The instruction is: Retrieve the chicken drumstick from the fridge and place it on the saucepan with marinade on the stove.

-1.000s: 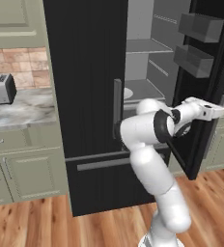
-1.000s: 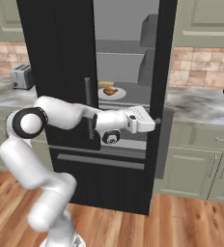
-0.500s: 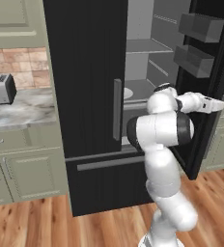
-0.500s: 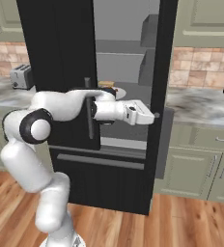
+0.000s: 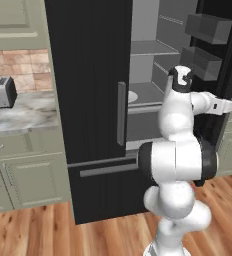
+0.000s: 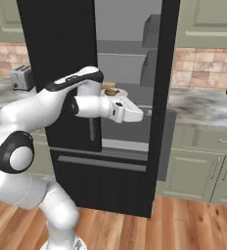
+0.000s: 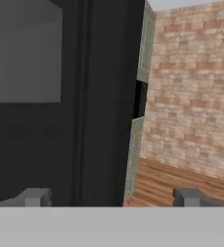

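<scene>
The gripper (image 7: 111, 197) stands wide, its two grey fingertips (image 7: 33, 196) far apart at the bottom of the hand view and nothing between them. It faces the dark inner side of the fridge's open right door (image 7: 104, 96), with a pale grey door bin (image 7: 24, 53) at upper left and a strip of brick wall (image 7: 191, 87) and wood floor (image 7: 167, 185) beyond the door's edge. In the right base view the gripper (image 6: 135, 114) reaches out level in front of the open fridge (image 6: 61, 44), close to the right door's edge (image 6: 159, 97).

The chicken drumstick (image 6: 110, 91), a small golden-brown lump, lies on a white plate (image 6: 119, 92) on a middle shelf inside the fridge. It sits just behind the forearm, above and to the left of the gripper in that view, and apart from it. In the left base view the plate's rim (image 5: 132, 96) shows on the grey shelf, left of the arm.

A toaster (image 5: 0, 92) stands on the marble countertop (image 5: 18, 112) left of the fridge.
</scene>
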{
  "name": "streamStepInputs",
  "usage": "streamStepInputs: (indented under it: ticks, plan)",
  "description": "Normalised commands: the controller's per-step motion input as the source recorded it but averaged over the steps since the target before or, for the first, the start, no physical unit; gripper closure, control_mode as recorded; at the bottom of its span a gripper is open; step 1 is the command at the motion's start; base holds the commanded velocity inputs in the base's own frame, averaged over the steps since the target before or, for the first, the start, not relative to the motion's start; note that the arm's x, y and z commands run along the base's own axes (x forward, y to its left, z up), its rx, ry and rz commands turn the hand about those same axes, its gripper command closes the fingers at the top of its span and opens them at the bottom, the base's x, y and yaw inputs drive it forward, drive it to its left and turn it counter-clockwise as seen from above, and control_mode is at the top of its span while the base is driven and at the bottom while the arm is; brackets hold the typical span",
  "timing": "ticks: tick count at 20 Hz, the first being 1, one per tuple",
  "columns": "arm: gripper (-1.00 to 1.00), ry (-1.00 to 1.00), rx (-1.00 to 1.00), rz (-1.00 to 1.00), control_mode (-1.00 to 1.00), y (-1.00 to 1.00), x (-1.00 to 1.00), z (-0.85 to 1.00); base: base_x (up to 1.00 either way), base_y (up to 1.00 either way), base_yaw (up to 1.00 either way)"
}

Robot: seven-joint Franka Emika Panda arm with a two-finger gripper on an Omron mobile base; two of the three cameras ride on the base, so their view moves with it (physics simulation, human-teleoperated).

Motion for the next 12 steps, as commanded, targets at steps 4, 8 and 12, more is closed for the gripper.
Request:
streamStepInputs:
  ticks: [4, 8, 12]
  plan:
    - [-1.00, 0.00, 0.00, 0.15, -1.00, 0.76, -0.37, 0.10, 0.00, 0.00, 0.00]
    - [-1.00, 0.00, 0.00, 0.20, -1.00, 0.78, -0.36, 0.12, 0.00, 0.00, 0.00]
    - [-1.00, 0.00, 0.02, 0.22, -1.00, 0.64, -0.11, 0.22, 0.00, 0.00, 0.00]
